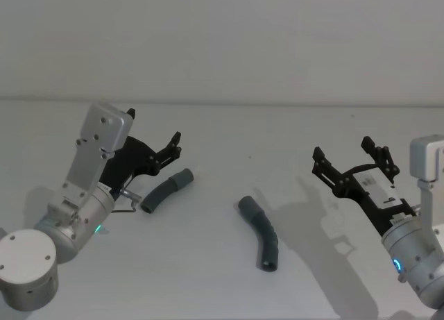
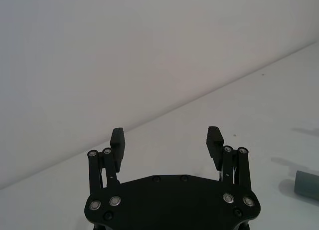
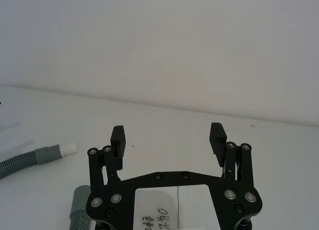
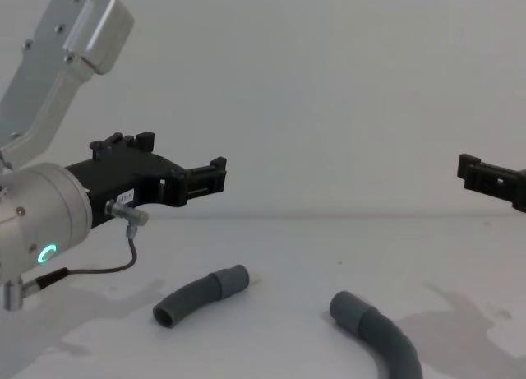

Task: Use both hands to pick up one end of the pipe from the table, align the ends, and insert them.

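From the head: left gripper [image 1: 154, 125], spread and empty, held high, in view near the short pipe piece [image 1: 166, 190] on the table [image 1: 208, 278]; longer pipe piece [image 1: 261, 233] mid-table, apart from the right gripper [image 1: 343, 148], likewise spread and empty. From the left wrist: fingers [image 2: 118, 140] wide. From the right wrist: handwritten label [image 3: 159, 217], illegible. From the chest: small unreadable tag [image 4: 122, 198], green ring light [image 4: 48, 253].

left gripper [image 2: 167, 136] and right gripper [image 3: 168, 134] hover raised and well apart, each splayed wide.
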